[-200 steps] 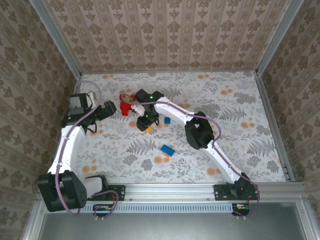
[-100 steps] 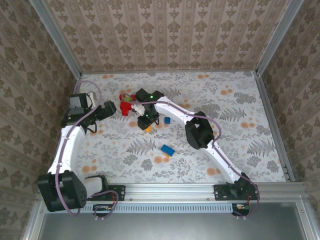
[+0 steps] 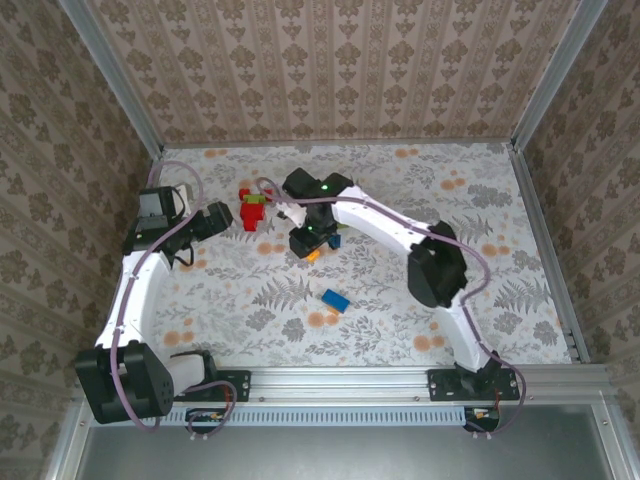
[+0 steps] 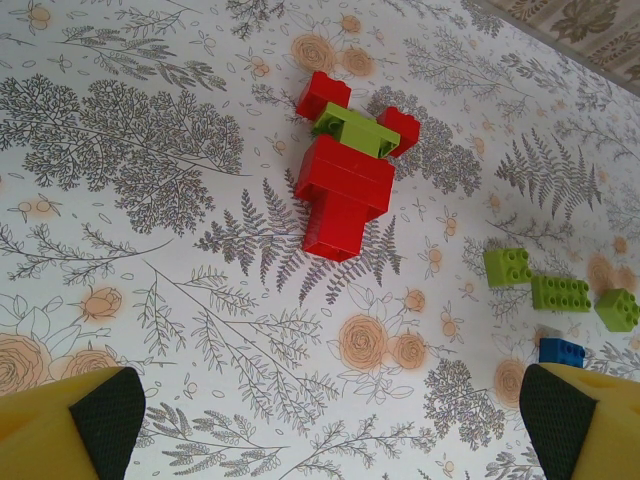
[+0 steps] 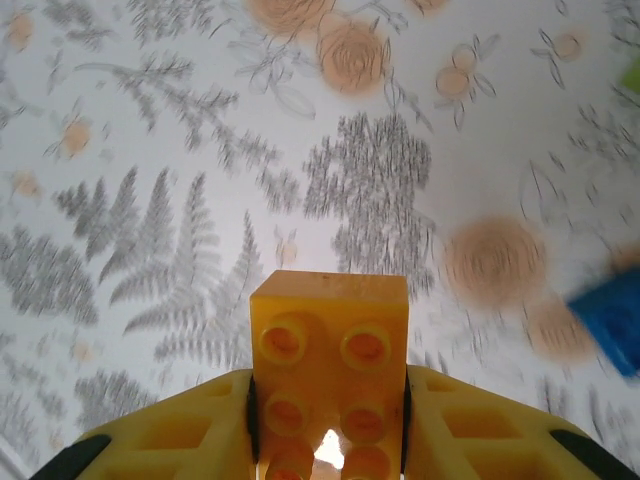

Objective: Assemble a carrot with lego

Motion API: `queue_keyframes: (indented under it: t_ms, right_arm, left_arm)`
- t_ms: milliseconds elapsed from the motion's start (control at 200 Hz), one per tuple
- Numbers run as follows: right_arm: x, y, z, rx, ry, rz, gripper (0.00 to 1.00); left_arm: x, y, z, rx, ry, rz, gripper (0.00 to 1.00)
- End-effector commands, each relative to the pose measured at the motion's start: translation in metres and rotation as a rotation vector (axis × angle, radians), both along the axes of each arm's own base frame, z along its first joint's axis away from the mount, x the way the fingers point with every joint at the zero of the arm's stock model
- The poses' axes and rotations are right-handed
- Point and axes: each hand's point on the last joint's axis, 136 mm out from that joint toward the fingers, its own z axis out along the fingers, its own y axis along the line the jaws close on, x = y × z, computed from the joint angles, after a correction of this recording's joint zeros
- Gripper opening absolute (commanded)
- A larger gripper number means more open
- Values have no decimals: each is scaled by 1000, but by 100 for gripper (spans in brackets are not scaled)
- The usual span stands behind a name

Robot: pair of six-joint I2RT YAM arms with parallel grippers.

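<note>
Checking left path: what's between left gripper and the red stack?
Only bare table between left gripper and red stack, per left wrist view.

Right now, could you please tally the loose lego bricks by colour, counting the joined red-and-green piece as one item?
Green bricks: 3
Blue bricks: 2
Orange-yellow brick in the right gripper: 1
Joined red-and-green piece: 1
Total: 7

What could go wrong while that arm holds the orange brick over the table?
The orange brick is pinched only at its sides by the right jaws, so it might slip or twist. A blue brick lies close beside it and could get knocked. The left jaws stand open near the red and green stack, which they might scatter.
</note>
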Motion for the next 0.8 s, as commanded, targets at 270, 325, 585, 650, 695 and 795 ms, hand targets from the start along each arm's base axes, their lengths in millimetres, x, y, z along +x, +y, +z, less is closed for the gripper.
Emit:
queue_keyframes:
  t_ms: [270, 325, 585, 650, 695, 795]
  right_arm:
    - [-73, -53, 22, -22, -68, -1, 36]
    - [-77, -56, 22, -15, -70, 1, 36]
    - [-89, -66, -1, -43, -48, 40, 35]
    - [-90, -67, -6, -46, -40, 45, 35]
    - [-92, -66, -8, -44, -35, 51, 35]
    - [-95, -65, -12, -33, -23, 64, 35]
  left_arm:
    - [1, -5, 10, 8, -22, -28, 100]
    - [1, -5, 9, 11, -19, -26, 100]
    - [1, -6, 6, 21, -6, -29, 100]
    - [1, -5, 5, 23, -3, -27, 100]
    - [1, -5, 5, 25, -2, -27, 100]
    - [1, -5, 5, 26, -1, -27, 100]
